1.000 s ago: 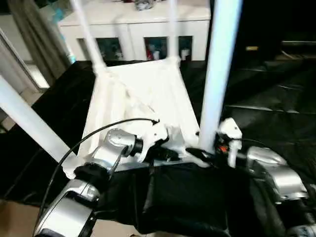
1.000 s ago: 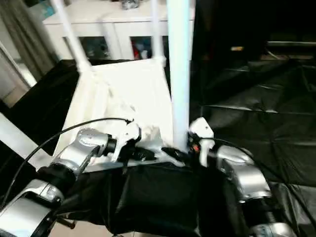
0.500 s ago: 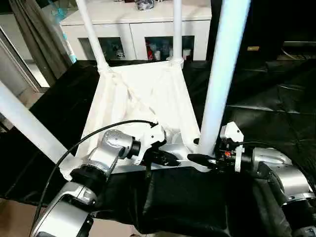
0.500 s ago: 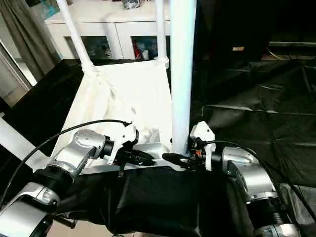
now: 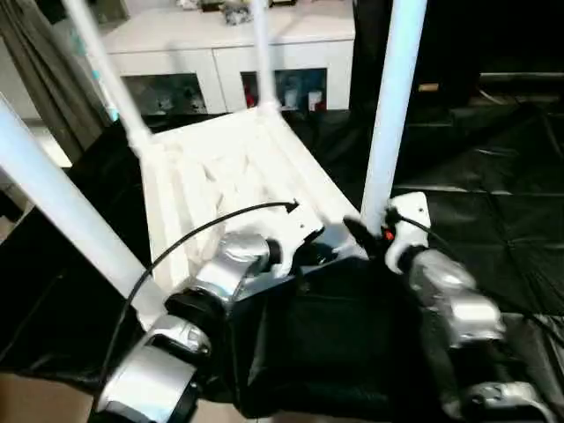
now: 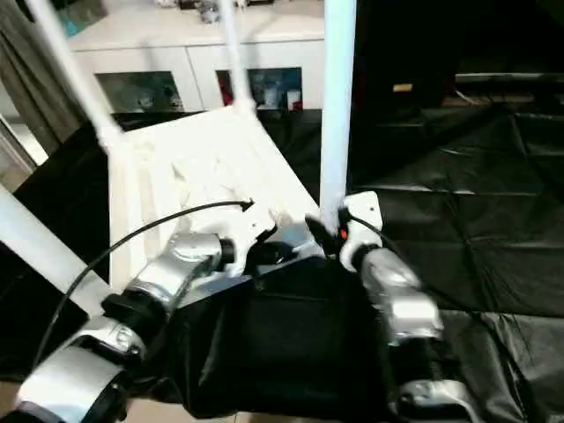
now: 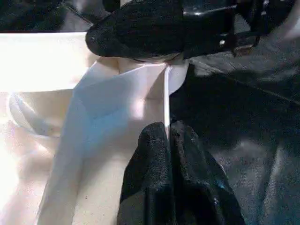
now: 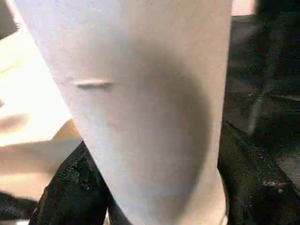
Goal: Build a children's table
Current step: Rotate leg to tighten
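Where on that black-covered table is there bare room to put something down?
Free: the black cloth right of the upturned children's table. Crowded: the near edge, where the left end effector and right end effector meet at the corner leg.

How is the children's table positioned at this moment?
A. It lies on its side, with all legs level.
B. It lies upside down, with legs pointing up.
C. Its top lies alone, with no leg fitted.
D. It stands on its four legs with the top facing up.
B: the children's table shows its ribbed underside, and white legs such as the near right leg rise from its corner sockets.
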{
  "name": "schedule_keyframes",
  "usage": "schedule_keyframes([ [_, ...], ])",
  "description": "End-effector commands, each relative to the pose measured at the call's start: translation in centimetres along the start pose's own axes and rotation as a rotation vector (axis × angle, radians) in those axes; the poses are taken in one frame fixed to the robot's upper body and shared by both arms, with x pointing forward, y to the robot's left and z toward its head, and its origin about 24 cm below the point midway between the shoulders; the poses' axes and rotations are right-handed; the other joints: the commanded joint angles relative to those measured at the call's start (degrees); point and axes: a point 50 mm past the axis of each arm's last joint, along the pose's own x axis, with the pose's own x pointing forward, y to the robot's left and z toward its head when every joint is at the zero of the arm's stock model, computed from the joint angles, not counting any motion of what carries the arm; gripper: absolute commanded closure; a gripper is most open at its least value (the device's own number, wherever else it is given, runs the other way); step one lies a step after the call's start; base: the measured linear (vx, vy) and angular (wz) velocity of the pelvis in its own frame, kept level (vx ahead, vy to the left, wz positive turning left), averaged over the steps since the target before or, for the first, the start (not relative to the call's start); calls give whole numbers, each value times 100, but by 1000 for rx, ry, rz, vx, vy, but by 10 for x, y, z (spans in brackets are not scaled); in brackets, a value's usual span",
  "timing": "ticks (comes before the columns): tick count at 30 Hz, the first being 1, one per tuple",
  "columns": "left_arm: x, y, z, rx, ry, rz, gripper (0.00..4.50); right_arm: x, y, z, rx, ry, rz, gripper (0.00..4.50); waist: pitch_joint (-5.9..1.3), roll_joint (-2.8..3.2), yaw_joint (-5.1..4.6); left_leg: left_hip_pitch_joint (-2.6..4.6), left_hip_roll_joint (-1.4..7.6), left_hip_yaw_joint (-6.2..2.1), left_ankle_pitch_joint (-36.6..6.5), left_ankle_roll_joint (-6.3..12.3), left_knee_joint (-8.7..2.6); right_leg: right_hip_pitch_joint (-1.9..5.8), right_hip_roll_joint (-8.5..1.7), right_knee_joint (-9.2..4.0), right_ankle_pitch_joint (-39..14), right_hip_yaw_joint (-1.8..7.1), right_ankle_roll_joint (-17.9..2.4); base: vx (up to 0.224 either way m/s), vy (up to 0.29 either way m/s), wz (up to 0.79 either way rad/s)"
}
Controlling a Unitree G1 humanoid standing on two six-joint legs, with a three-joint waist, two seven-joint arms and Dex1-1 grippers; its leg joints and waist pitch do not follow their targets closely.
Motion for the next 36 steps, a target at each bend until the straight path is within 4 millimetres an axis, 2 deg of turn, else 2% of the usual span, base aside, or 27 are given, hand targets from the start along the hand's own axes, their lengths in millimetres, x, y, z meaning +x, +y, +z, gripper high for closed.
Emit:
schedule_keyframes([
  [1, 8, -5, 18, 44, -47, -43, 450, 0, 18, -30, 57, 119, 74, 129, -310, -94, -1, 55, 271, -165, -1469, 426, -421, 235, -345, -475, -1187, 186, -1242, 0, 0, 0],
  [4, 4, -8, 14, 74, -35, -120, 450, -5, 25, -21, 50, 73, 245, 110, -326, -113, 14, 44, 286, -162, -1332, 562, -403, 257, -353, -453, -888, 192, -1302, 0, 0, 0],
  [5, 3, -8, 13, 77, -34, -131, 450, -7, 24, -20, 41, 74, 259, 99, -326, -113, 14, 44, 286, -162, -1332, 562, -403, 257, -353, -453, -888, 192, -1302, 0, 0, 0],
  [6, -2, -9, 10, 87, -30, -180, 450, -12, 21, -18, -2, 81, 316, 89, -340, -120, 42, 34, 286, -156, -1180, 665, -379, 279, -360, -426, -667, 184, -1364, 0, 0, 0],
  [9, -12, -9, 5, 101, -16, -253, 450, -23, 13, -14, -60, 94, 414, 89, -342, -119, 68, 28, 298, -141, -1027, 799, -360, 276, -350, -390, -445, 175, -1436, 0, 0, 0],
  [11, -17, -8, 2, 106, 0, -275, 450, -28, 9, -11, -78, 97, 451, 89, -340, -121, 82, 36, 303, -139, -1045, 808, -362, 268, -347, -392, -494, 170, -1451, 0, 0, 0],
  [12, -20, -7, 0, 110, 10, -292, 450, -31, 6, -9, -86, 100, 478, 89, -335, -110, 121, 57, 318, -137, -1115, 782, -370, 256, -348, -402, -647, 176, -1464, 0, 0, 0],
  [13, -27, -8, -4, 113, 23, -335, 450, -37, 1, -4, -100, 104, 537, 89, -333, -125, 170, 71, 332, -130, -1161, 771, -371, 254, -354, -413, -731, 189, -1460, 0, 0, 0],
  [15, -31, -8, -6, 114, 29, -358, 450, -41, -1, -2, -97, 110, 566, 89, -333, -115, 202, 71, 340, -132, -1147, 749, -376, 246, -350, -397, -731, 194, -1466, 0, 0, 0],
  [16, -34, -8, -8, 112, 34, -377, 450, -44, -3, -1, -100, 116, 594, 89, -336, -141, 230, 73, 347, -131, -1117, 731, -381, 233, -346, -390, -673, 199, -1465, 0, 0, 0],
  [18, -37, -9, -9, 108, 40, -399, 450, -47, -5, 0, -106, 126, 628, 89, -330, -133, 259, 71, 344, -132, -1116, 711, -383, 234, -354, -384, -686, 202, -1470, 0, 0, 0],
  [20, -40, -9, -10, 102, 41, -417, 450, -49, -6, 1, -110, 132, 650, 104, -336, -136, 279, 77, 349, -132, -1112, 689, -383, 237, -361, -380, -703, 204, -1465, 0, 0, 0],
  [21, -43, -10, -11, 93, 43, -440, 450, -51, -7, 2, -110, 134, 670, 114, -332, -188, 283, 70, 344, -124, -1104, 695, -379, 236, -362, -390, -718, 206, -1464, 0, 0, 0],
  [22, -45, -11, -11, 88, 43, -454, 450, -51, -7, 3, -108, 135, 682, 126, -334, -154, 297, 67, 342, -126, -1078, 683, -376, 235, -368, -377, -780, 206, -1456, 0, 0, 0],
  [25, -47, -13, -13, 80, 42, -468, 450, -52, -5, 3, -99, 136, 708, 149, -334, -193, 299, 68, 340, -123, -998, 712, -371, 222, -358, -379, -772, 205, -1447, 0, 0, 0],
  [27, -48, -13, -13, 79, 42, -471, 450, -52, -3, 3, -94, 137, 718, 158, -338, -175, 303, 70, 338, -125, -948, 712, -366, 218, -354, -373, -776, 205, -1430, 0, 0, 0],
  [28, -47, -13, -14, 78, 41, -454, 450, -50, -1, 2, -94, 133, 714, 166, -336, -218, 300, 64, 340, -124, -932, 717, -371, 222, -352, -376, -775, 204, -1421, 0, 0, 0],
  [29, -45, -11, -14, 79, 41, -422, 450, -49, 1, 0, -90, 133, 700, 175, -333, -203, 305, 65, 338, -127, -941, 709, -371, 219, -356, -371, -808, 205, -1420, 0, 0, 0],
  [31, -44, -9, -13, 79, 41, -392, 450, -47, 3, -2, -87, 132, 687, 183, -325, -207, 299, 68, 332, -123, -1000, 653, -378, 214, -358, -393, -986, 206, -1378, 0, 0, 0],
  [32, -41, -5, -12, 73, 37, -326, 450, -44, 4, -4, -80, 128, 652, 183, -325, -207, 299, 68, 332, -123, -1000, 653, -378, 214, -358, -393, -986, 206, -1378, 0, 0, 0],
  [34, -32, 7, -6, 49, 15, -136, 450, -33, 7, -14, -32, 146, 502, 187, -292, -212, 269, 82, 319, -119, -1159, 524, -396, 174, -352, -433, -1280, 216, -1321, 0, 0, 0],
  [35, -30, 8, -4, 45, 13, -108, 450, -30, 6, -17, -28, 161, 452, 187, -292, -217, 258, 111, 313, -136, -1318, 393, -415, 180, -363, -458, -1553, 212, -1262, 0, 0, 0],
  [36, -26, 9, -2, 41, 10, -76, 450, -25, 5, -23, -23, 177, 370, 188, -287, -227, 247, 97, 309, -143, -1331, 353, -427, 193, -355, -460, -1627, 209, -1222, 0, 0, 0],
])
